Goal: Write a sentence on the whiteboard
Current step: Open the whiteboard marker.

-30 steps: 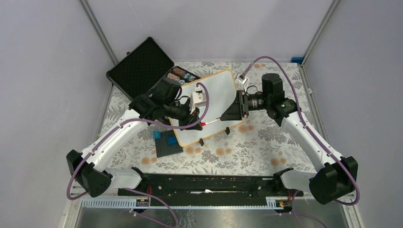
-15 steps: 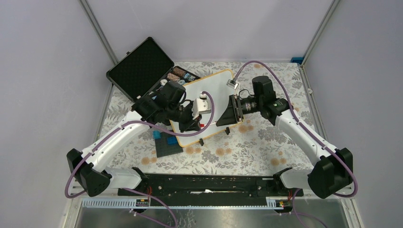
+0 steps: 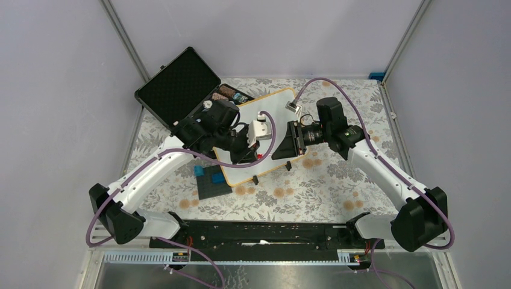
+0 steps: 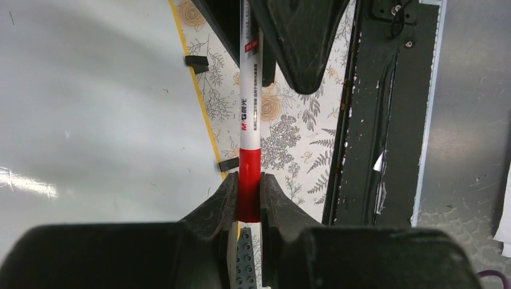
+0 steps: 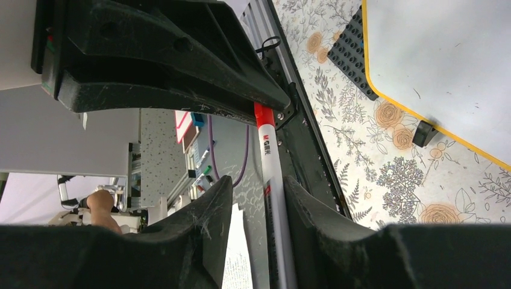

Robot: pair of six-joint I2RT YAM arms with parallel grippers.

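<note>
Left pincer (image 4: 248,183) is pressed together on the red cap of a marker (image 4: 250,114), low in the middle of its wrist view. From there the white barrel goes straight up the frame to the right pincer (image 5: 258,183). In the right wrist view I see this one spread around the barrel: the barrel runs close along one finger, and a gap shows beside the other. Both arms meet over the near part of the whiteboard (image 3: 282,101), which sits turned at an angle on the flowered surface (image 3: 337,174), in the centre of the top view. At the board's lower left corner is a dark plate (image 3: 212,183) with blue blocks (image 3: 199,171). Farther, in the upper left, a black case (image 3: 178,84) stands open.
</note>
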